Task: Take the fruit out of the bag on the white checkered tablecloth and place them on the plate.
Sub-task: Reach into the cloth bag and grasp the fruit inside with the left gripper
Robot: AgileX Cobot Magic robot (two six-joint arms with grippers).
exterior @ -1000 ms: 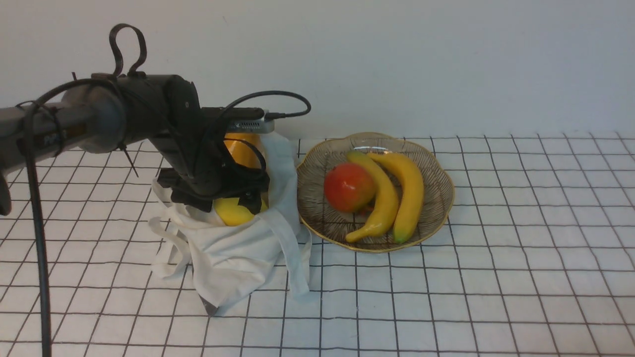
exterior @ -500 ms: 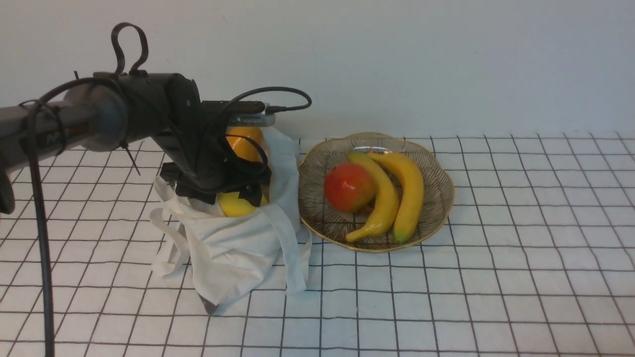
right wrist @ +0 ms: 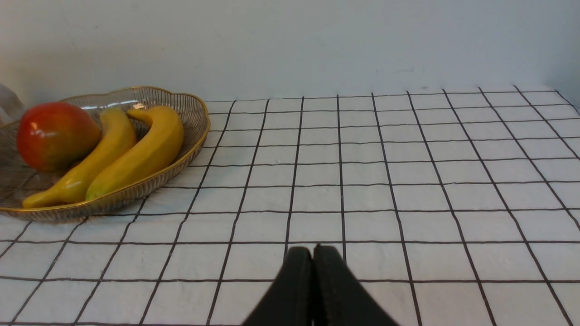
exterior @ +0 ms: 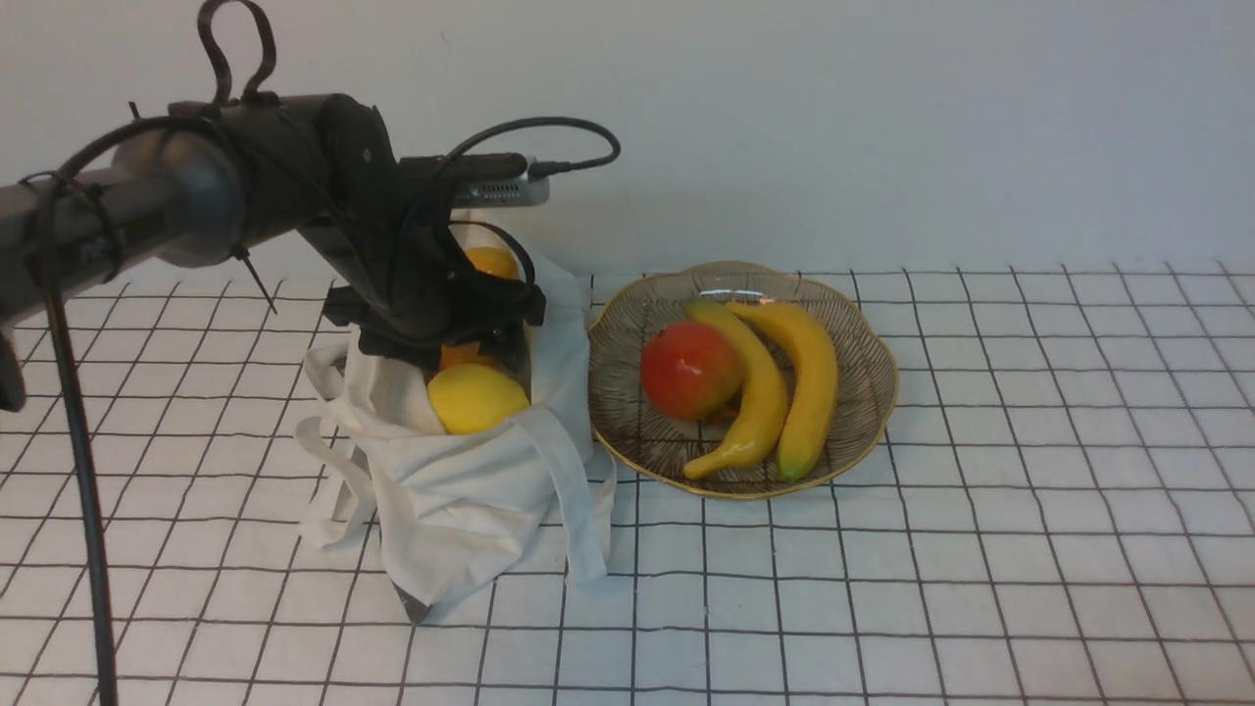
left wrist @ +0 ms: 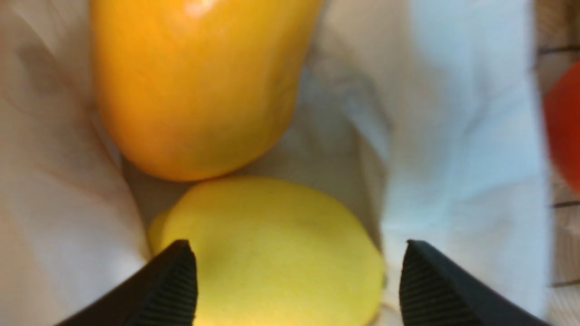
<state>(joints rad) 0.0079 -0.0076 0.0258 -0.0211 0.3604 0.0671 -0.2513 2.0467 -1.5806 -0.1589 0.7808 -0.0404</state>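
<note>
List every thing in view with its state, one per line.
left hand, open, poised over the lemon, holding nothing.
right hand, shut, empty.
bag, open at the top, slumped.
lemon, in the bag, ungripped.
orange-yellow fruit, in the bag, behind the lemon.
plate, holding two bananas and a red-green fruit.

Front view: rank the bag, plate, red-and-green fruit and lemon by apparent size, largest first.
1. the bag: as wide as the plate but taller
2. the plate
3. the red-and-green fruit
4. the lemon, partly hidden in the bag, so 3 versus 4 is unsure
</note>
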